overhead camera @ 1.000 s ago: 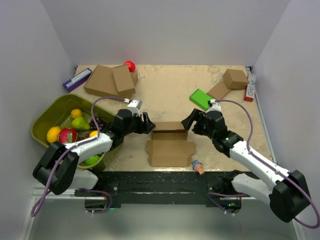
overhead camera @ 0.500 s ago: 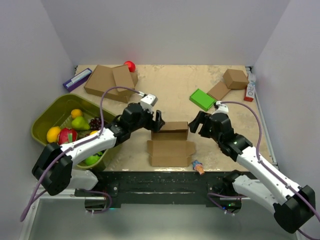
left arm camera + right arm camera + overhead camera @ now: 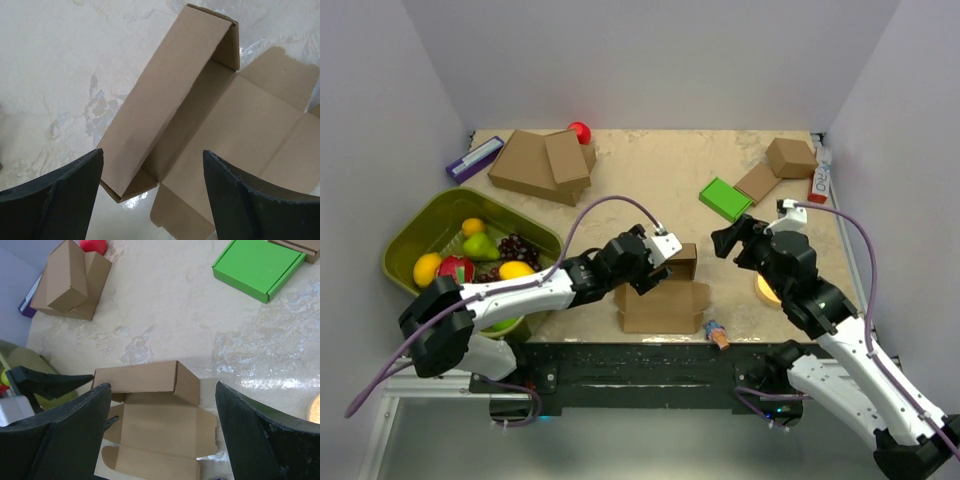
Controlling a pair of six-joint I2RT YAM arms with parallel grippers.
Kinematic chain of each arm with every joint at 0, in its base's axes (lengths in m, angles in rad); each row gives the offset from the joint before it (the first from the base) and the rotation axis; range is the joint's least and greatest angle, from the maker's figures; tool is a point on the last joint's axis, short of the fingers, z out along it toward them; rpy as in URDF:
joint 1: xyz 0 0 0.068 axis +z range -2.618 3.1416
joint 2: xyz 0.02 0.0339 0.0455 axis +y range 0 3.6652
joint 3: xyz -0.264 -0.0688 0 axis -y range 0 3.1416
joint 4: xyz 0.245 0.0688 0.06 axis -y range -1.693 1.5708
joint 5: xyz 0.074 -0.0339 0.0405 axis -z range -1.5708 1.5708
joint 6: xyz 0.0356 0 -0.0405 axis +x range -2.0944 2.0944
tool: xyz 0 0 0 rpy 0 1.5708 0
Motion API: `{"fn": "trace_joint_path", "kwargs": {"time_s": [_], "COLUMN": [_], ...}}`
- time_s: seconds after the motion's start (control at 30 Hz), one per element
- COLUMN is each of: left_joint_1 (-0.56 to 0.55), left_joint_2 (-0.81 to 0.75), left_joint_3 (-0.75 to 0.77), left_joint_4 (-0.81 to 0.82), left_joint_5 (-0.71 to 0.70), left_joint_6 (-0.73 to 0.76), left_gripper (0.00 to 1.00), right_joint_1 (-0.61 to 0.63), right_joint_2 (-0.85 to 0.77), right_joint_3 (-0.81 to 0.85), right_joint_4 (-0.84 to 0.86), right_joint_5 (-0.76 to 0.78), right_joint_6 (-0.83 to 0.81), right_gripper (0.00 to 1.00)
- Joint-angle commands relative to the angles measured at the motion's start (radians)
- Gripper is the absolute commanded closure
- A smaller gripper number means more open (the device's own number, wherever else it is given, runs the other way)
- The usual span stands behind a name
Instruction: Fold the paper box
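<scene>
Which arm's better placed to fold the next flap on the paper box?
Left, probably. The left gripper hangs open directly over the paper box; the right gripper, also open, sits off to its side, farther away.

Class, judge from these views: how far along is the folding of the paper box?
Done: the paper box has its far wall folded upright. In hand: nothing; the left hand is open above that wall, the right hand open, apart. Left: the near panel and side flaps lie flat, unfolded.
</scene>
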Motion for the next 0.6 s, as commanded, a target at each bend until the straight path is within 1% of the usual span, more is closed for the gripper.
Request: {"fn": "trace_joint_path", "kwargs": {"time_s": [0.0, 0.17, 0.3, 0.4, 0.47, 0.5, 0.57], "left_joint_1": [-0.042, -0.072, -0.085, -0.087, -0.086, -0.087, -0.087], "left_joint_2": [0.050, 0.134, 0.196, 0.225, 0.252, 0.263, 0.289], "left_joint_3": [0.001, 0.018, 0.033, 0.038, 0.055, 0.061, 0.073], "left_joint_4": [0.100, 0.142, 0.174, 0.225, 0.243, 0.249, 0.260], "left_joint_5": [-0.123, -0.148, -0.254, -0.309, -0.346, -0.357, -0.381], "left_joint_6": [0.113, 0.162, 0.195, 0.208, 0.211, 0.214, 0.220], "left_gripper": [0.15, 0.13, 0.14, 0.17, 0.23, 0.28, 0.32], "right_joint_1": [-0.005, -0.005, -0.005, -0.003, -0.005, -0.005, -0.005], "right_joint_2": [-0.034, -0.040, -0.049, -0.052, -0.049, -0.049, -0.046], "right_joint_3": [0.000, -0.010, -0.016, -0.017, -0.016, -0.014, -0.013], "right_joint_4": [0.003, 0.012, 0.020, 0.021, 0.023, 0.022, 0.022], "right_joint_5": [-0.015, -0.027, -0.027, -0.027, -0.026, -0.029, -0.029], "right_joint_6": [-0.006, 0.001, 0.004, 0.004, 0.002, 0.002, 0.002], "right_gripper": [0.11, 0.11, 0.12, 0.12, 0.12, 0.12, 0.12]}}
